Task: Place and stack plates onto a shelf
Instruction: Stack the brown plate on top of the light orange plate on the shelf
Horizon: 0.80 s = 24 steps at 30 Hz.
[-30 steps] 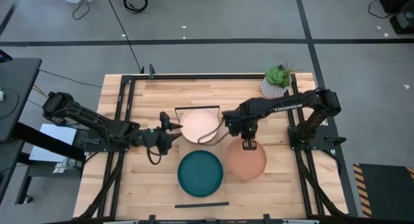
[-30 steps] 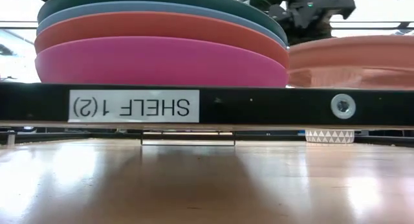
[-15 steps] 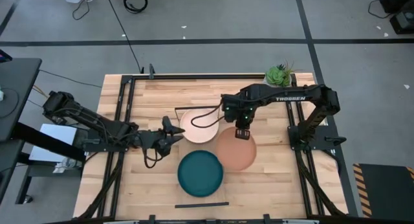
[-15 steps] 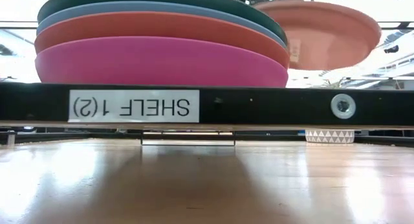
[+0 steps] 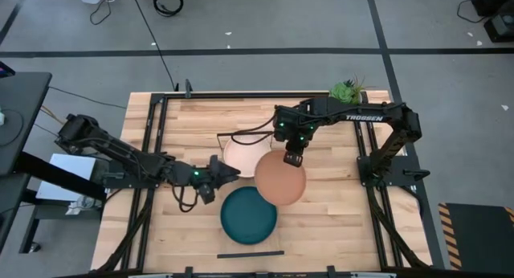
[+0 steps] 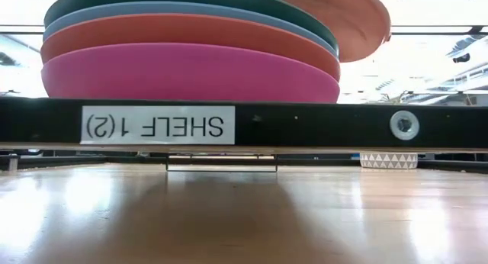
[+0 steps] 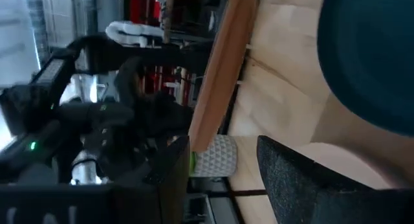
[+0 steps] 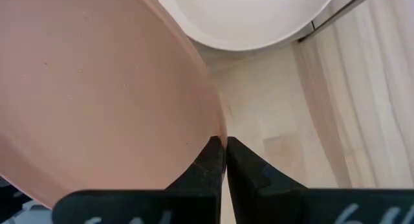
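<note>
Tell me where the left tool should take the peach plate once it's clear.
Probably by the peach plate's raised rim on the edge facing the left tool, coming in low from that side. It is shallow and lies flat, so only the thin rim offers a pinch.

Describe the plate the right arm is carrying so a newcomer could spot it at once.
On the wooden table, look just beyond the dark teal plate. The terracotta plate hangs there, pinched at its rim by the right hand; unlike the peach plate beside it, it is lifted.

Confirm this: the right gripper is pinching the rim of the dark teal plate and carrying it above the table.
Wrong plate. The right gripper pinches the terracotta plate, as the high view shows; the dark teal plate is not gripped. The rest stands.
</note>
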Motion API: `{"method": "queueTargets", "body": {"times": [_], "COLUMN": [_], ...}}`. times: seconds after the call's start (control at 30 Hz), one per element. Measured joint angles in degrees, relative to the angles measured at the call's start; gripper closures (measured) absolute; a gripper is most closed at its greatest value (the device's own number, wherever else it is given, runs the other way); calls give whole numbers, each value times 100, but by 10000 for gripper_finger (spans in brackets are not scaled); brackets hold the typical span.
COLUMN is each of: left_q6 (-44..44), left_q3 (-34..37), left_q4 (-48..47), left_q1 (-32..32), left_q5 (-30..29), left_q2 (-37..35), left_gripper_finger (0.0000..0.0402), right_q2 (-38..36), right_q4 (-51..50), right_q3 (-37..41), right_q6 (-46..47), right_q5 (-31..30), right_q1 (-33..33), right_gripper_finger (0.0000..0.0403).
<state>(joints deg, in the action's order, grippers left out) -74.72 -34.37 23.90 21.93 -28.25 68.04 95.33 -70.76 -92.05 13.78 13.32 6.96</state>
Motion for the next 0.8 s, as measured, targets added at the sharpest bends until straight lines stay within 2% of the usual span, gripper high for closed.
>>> {"method": "queueTargets", "body": {"times": [0.2, 0.4, 0.57, 0.8], "left_q6": [-520, -1025, -1210, -1496], "left_q3": [2, -2, -152, -510], "left_q4": [633, 1407, 1442, 1445], "left_q1": [-86, -131, -227, -418], "left_q5": [-93, -102, 86, 264], "left_q2": [548, 882, 1091, 1490], "left_gripper_finger": [208, 173, 147, 155], "right_q2": [2, 2, 4, 4], "right_q4": [80, 171, 229, 362], "right_q3": [2, 2, 7, 7], "right_q6": [-26, -37, -38, 56], "right_q5": [25, 28, 28, 20], "right_q1": [0, 4, 4, 19], "right_gripper_finger": [387, 387, 387, 387]}}
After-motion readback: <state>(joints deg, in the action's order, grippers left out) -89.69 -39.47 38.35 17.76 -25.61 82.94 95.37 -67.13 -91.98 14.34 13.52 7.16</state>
